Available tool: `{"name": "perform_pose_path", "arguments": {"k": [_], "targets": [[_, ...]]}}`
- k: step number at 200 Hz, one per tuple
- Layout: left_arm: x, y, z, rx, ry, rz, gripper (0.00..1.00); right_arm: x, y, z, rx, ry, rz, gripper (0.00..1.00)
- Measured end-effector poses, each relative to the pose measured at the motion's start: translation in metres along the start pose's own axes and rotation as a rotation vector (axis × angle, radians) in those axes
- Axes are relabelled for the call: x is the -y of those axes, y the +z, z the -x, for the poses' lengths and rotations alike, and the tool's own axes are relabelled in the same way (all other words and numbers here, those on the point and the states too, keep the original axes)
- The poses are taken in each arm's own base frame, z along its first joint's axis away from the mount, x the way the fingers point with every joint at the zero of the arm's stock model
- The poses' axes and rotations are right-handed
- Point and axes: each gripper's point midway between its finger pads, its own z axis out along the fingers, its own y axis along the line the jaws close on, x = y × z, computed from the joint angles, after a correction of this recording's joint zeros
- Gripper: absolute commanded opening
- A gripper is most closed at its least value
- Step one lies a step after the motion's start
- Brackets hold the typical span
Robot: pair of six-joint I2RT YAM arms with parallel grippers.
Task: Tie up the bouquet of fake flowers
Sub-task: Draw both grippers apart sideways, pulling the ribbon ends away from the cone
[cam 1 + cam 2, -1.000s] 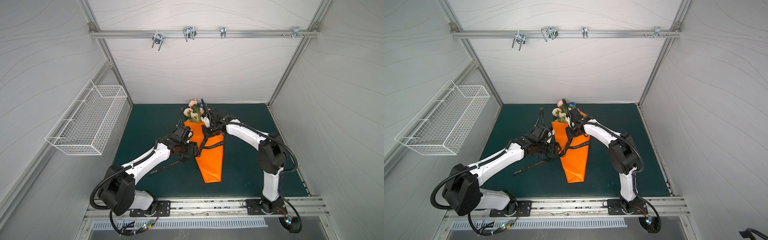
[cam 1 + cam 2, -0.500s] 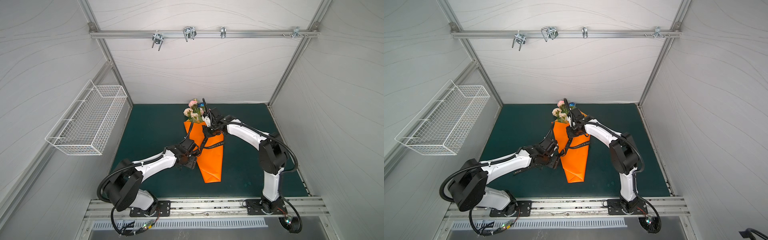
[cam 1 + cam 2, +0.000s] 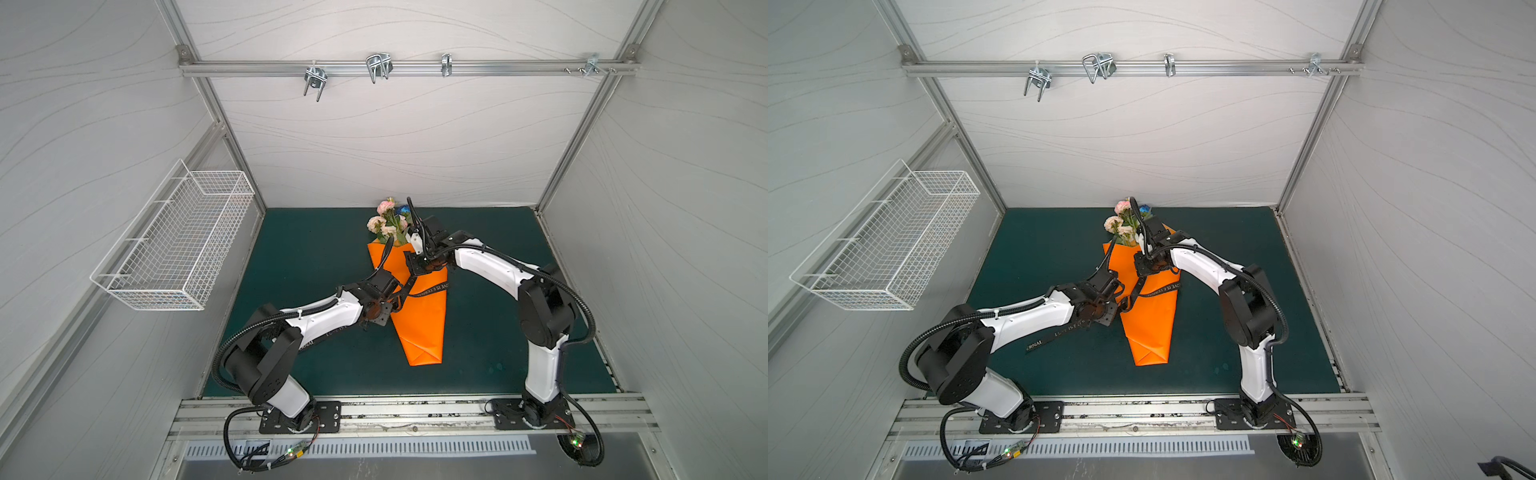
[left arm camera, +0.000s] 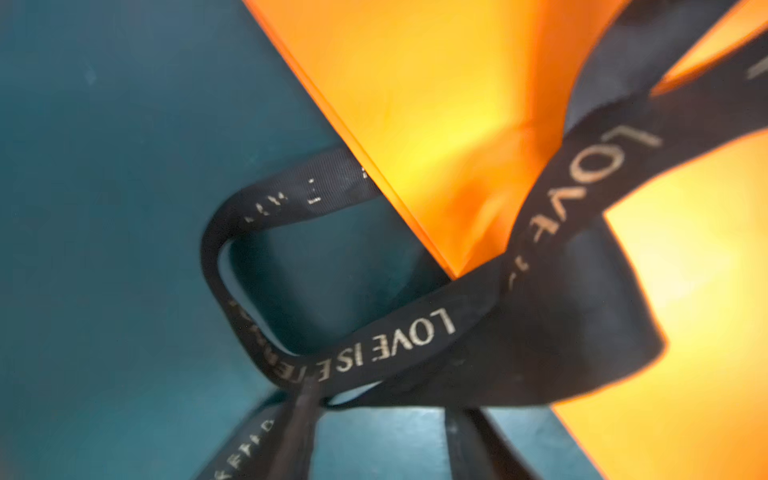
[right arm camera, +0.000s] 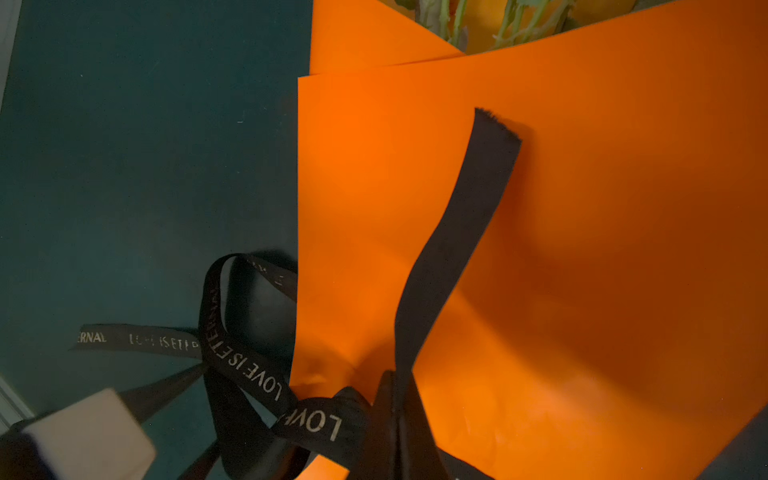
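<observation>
Since a knot needs tension, the right gripper (image 3: 412, 270) is clamped on the black white-lettered ribbon (image 5: 449, 232) over the orange paper cone (image 3: 419, 328) wrapping the pink-and-cream bouquet of fake flowers (image 3: 388, 222), far-centre on the green mat (image 3: 291, 270). The left gripper (image 3: 397, 297) probably reaches the ribbon's loop; whether its jaws grip, I cannot tell.

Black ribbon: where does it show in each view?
Top view: black ribbon crosses the orange paper.
Top view: likewise, tail on the mat.
Left wrist: loops off the paper's edge.
Right wrist: loop beside paper, cut end on it.
Shared landmark: orange paper.
</observation>
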Motion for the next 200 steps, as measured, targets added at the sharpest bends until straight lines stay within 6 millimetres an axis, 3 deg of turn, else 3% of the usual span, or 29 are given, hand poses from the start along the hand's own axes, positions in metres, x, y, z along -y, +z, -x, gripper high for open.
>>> {"name": "perform_pose_path", "arguments": {"k": [30, 73, 115, 139, 159, 180, 200], "targets": [[0.004, 0.003, 0.000, -0.004, -0.025, -0.020, 0.00, 0.003, -0.001, 0.000, 0.004, 0.006, -0.001, 0.00], [0.001, -0.002, 0.002, 0.011, -0.059, -0.005, 0.00, 0.013, -0.020, 0.001, 0.036, 0.027, -0.018, 0.00], [-0.008, -0.022, 0.016, 0.089, -0.088, 0.018, 0.00, 0.036, -0.085, 0.030, 0.199, 0.058, -0.081, 0.00], [-0.012, -0.022, 0.019, 0.087, -0.088, 0.042, 0.00, 0.067, -0.129, 0.046, 0.315, 0.106, -0.152, 0.00], [-0.013, -0.023, 0.028, 0.097, -0.093, 0.050, 0.00, 0.104, -0.153, 0.044, 0.367, 0.178, -0.217, 0.00], [-0.014, -0.026, 0.034, 0.110, -0.100, 0.051, 0.00, 0.149, -0.164, 0.024, 0.373, 0.286, -0.283, 0.00], [-0.016, -0.025, 0.033, 0.101, -0.106, 0.055, 0.00, 0.178, -0.168, -0.006, 0.357, 0.388, -0.318, 0.00]]}}
